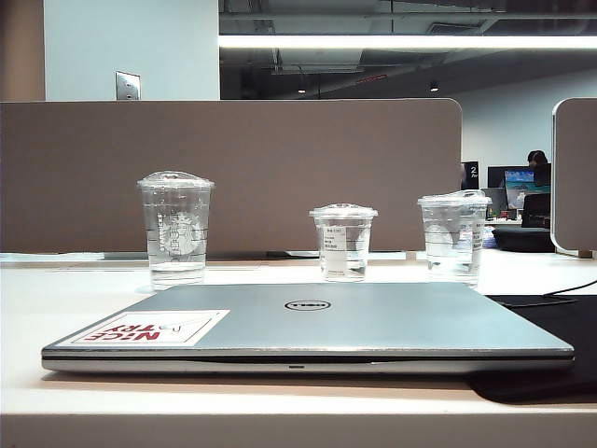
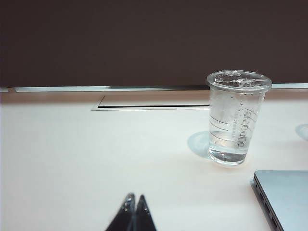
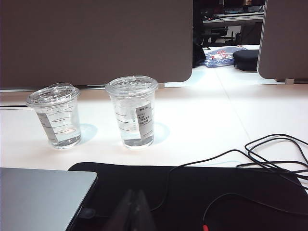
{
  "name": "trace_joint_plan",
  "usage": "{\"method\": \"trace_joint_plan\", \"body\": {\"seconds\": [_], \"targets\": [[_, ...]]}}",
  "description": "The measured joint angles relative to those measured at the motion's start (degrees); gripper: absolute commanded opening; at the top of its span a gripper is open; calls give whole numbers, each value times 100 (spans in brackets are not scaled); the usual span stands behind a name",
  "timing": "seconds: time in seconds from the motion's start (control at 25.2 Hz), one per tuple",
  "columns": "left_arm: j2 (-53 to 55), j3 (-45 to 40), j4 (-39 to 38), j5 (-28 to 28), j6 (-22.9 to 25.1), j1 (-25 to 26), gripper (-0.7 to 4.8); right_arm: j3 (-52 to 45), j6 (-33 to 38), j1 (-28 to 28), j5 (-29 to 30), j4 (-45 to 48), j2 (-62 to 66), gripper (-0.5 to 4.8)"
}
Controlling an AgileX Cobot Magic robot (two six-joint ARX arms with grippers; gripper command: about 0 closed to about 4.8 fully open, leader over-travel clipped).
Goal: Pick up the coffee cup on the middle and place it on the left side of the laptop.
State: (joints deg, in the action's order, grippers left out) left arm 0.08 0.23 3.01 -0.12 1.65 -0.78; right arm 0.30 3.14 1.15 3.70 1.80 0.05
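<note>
Left hand (image 2: 134, 202), fingertips pressed together and holding nothing, hangs low over bare white surface (image 2: 72, 159) on the left, near the laptop (image 1: 308, 327); the right hand (image 3: 136, 204), likewise closed and empty, hangs over a black mat (image 3: 202, 192) crossed by cables (image 3: 269, 159) on the right. Neither shows in the exterior view. Beyond the closed laptop's far edge stand three clear cups: a tall dome-lidded cup (image 1: 175, 229) far left, the short labelled coffee cup (image 1: 343, 241) in the middle, untouched, and a medium cup (image 1: 453, 235) to the right. Open surface left of the laptop looks ready to receive it.
</note>
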Motion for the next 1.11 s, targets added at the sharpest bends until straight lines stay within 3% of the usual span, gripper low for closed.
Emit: {"method": "trace_joint_plan", "body": {"seconds": [0.4,0.44,0.52,0.67,0.87,1.11], "targets": [[0,0,39,90,-7,0,-6,0,0,-81,0,22,378,-5],[0,0,101,258,-157,0,-6,0,0,-168,0,17,627,-5],[0,0,153,417,-949,0,-6,0,0,-498,0,-26,1060,-5],[2,2,671,1228,-1631,0,-6,2,0,-896,0,-28,1283,-5],[302,483,1272,1825,-1987,-2,-5,0,0,-1303,-2,-15,1469,-5],[2155,887,1853,2614,-2059,-85,-6,0,0,-1576,0,-15,1565,-5]]}}
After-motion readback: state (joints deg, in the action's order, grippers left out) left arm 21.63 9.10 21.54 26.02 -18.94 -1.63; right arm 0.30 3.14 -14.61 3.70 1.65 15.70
